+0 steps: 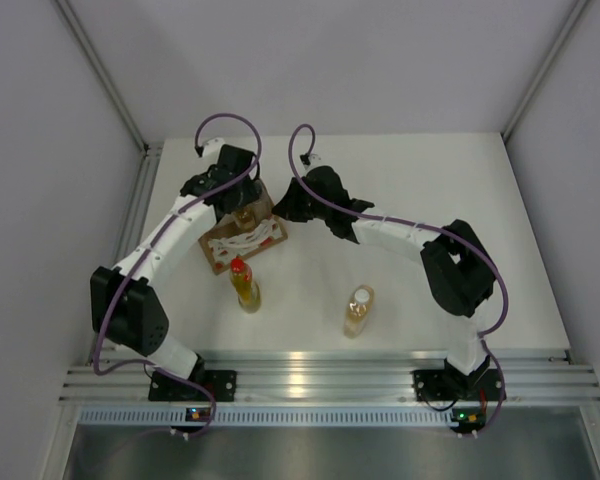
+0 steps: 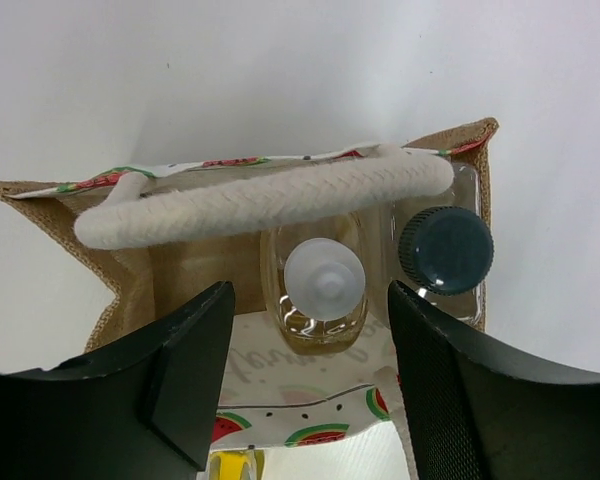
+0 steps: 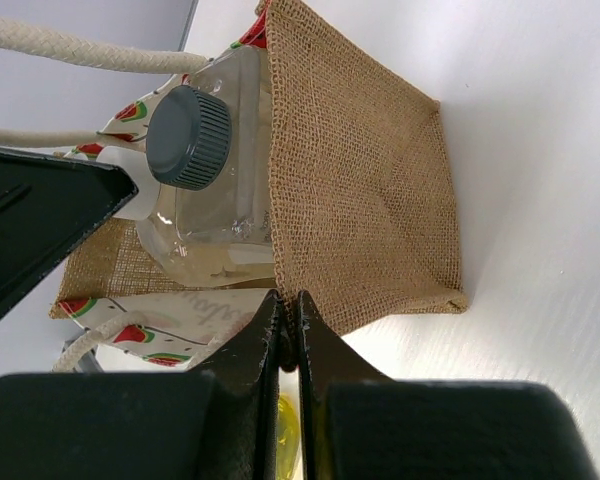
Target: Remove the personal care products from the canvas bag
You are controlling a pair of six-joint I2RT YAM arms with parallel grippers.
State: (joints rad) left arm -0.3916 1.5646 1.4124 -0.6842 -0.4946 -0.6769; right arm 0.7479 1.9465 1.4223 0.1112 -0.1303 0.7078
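High rear overview; both wrist cameras close on canvas bag [image 3: 360, 200] (shared)

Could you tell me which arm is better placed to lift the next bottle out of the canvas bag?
Probably the left. The left gripper hangs open over the canvas bag, jaws either side of the white-capped amber bottle. The right gripper is shut, outside the bag's wall.

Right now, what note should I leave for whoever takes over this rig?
Left gripper: open over the canvas bag, jaws either side of the white-capped amber bottle, not closed on it.
Right gripper: shut at the bag's edge; whether it pinches cloth, I cannot tell.
Done: yellow bottle and second amber bottle are out on the table.
To do: the bagged amber bottle and the clear bottle beside it.
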